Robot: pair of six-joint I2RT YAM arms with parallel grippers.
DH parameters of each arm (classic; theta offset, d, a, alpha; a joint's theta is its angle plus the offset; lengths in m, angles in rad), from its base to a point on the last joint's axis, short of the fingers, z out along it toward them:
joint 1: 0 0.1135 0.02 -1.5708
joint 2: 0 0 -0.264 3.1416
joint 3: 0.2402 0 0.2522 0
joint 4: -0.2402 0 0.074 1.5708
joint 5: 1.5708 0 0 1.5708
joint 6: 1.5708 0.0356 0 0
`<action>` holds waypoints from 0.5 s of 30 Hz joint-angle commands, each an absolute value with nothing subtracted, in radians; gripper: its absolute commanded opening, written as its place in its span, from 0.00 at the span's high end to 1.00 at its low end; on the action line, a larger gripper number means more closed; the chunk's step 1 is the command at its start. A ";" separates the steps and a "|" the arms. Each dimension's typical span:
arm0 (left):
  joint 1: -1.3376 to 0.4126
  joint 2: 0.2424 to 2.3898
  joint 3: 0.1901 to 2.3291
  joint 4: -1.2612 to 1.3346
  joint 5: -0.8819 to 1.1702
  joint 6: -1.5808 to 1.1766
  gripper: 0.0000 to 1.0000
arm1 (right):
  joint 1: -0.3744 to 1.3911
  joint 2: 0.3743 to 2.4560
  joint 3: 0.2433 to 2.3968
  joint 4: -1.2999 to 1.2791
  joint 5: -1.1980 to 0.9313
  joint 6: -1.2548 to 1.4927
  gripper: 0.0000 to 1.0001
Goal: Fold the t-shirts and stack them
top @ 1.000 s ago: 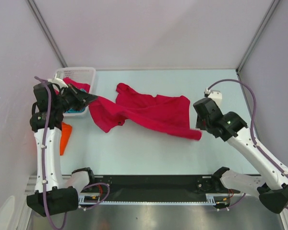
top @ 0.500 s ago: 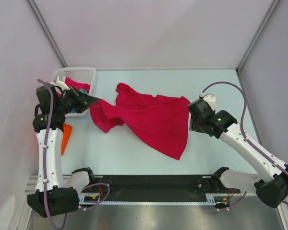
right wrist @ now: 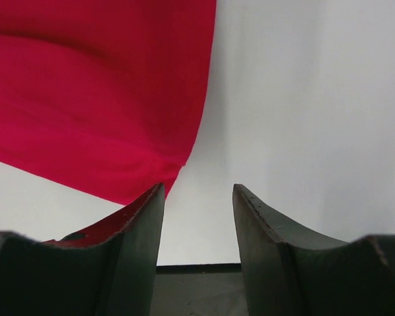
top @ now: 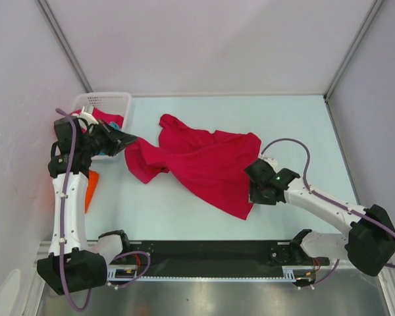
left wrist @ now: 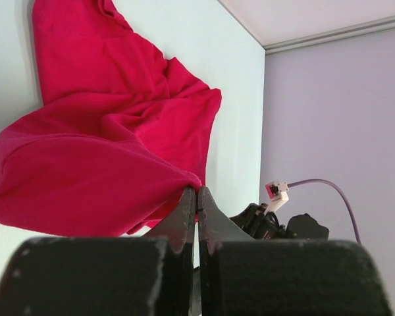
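— State of the left gripper [left wrist: 196, 192]?
— Fingers are pressed together, with a fold of the red t-shirt [top: 197, 158] pinched at the tips.
— And the right gripper [right wrist: 197, 191]?
— Jaws are held apart and nothing is gripped; the shirt's near corner is seen just beside one finger.
— How is the shirt laid?
— It is spread crumpled on the table [top: 184, 204]. Its long axis is run from near the basket [top: 105, 100] diagonally toward the near right.

the left arm [top: 66, 204] hides most of the orange t-shirt [top: 89, 189] and part of the basket [top: 108, 99].
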State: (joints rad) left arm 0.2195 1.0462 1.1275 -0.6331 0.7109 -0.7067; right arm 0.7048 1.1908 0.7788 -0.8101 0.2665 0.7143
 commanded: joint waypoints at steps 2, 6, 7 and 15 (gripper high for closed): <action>0.230 1.051 1.121 -0.577 0.732 -0.703 1.00 | 0.722 1.259 0.769 -0.704 0.242 0.746 0.49; 0.230 1.055 1.123 -0.577 0.730 -0.700 1.00 | 0.736 1.322 0.773 -0.666 0.244 0.744 0.49; 0.230 1.058 1.124 -0.577 0.730 -0.699 1.00 | 0.739 1.331 0.776 -0.661 0.248 0.744 0.50; 0.232 1.077 1.131 -0.572 0.732 -0.695 1.00 | 0.742 1.405 0.781 -0.621 0.281 0.733 0.50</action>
